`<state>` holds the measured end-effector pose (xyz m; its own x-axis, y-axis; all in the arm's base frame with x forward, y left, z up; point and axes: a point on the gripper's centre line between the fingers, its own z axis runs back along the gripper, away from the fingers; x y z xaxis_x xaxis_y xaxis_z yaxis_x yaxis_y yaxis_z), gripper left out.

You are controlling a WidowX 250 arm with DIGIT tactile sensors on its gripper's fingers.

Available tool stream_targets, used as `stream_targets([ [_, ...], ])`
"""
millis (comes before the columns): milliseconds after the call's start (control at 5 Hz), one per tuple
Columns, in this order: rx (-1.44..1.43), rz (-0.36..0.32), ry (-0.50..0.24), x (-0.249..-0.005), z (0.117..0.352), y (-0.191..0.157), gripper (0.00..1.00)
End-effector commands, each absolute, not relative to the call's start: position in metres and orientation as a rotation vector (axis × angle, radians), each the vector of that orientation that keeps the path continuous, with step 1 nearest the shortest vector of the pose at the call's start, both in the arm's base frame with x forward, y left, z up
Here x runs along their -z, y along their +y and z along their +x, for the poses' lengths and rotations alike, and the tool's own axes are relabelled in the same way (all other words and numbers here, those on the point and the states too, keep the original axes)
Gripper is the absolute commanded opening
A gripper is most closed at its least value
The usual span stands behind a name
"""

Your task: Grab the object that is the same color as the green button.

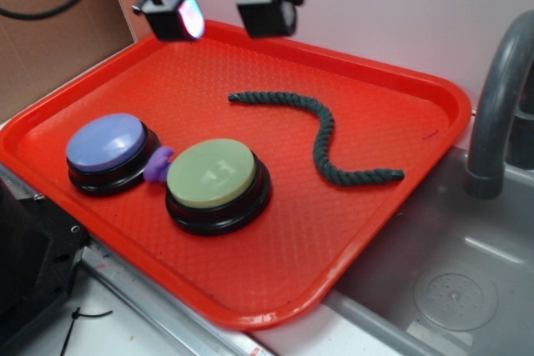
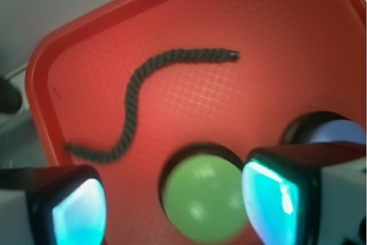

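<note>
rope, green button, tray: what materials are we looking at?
Rope: looks like twisted fibre cord, matte dark green; spiral strands show and it lies in floppy curves.
Green button: probably hard plastic; smooth pale dome with slight sheen on a glossy black base.
Tray: likely moulded plastic, red, with a fine textured floor and smooth raised rim.

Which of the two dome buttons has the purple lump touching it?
The blue-purple button, leftmost on the tray; the lump rests against its base, beside the green button.

Bright even light, wrist view perhaps defocused
</note>
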<state>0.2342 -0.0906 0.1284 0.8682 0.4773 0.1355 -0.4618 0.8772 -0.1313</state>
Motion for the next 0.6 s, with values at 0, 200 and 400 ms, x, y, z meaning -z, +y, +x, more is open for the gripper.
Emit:
stream_targets([
  [0, -0.442, -0.148, -0.158, -0.094, 0.263, -0.112, 1.00],
  [200, -0.439, -0.118, -0.141, -0.065, 0.273, -0.115, 1.00],
  [400, -0.466, -0.114, -0.110, -0.050, 0.276, -0.109, 1.00],
])
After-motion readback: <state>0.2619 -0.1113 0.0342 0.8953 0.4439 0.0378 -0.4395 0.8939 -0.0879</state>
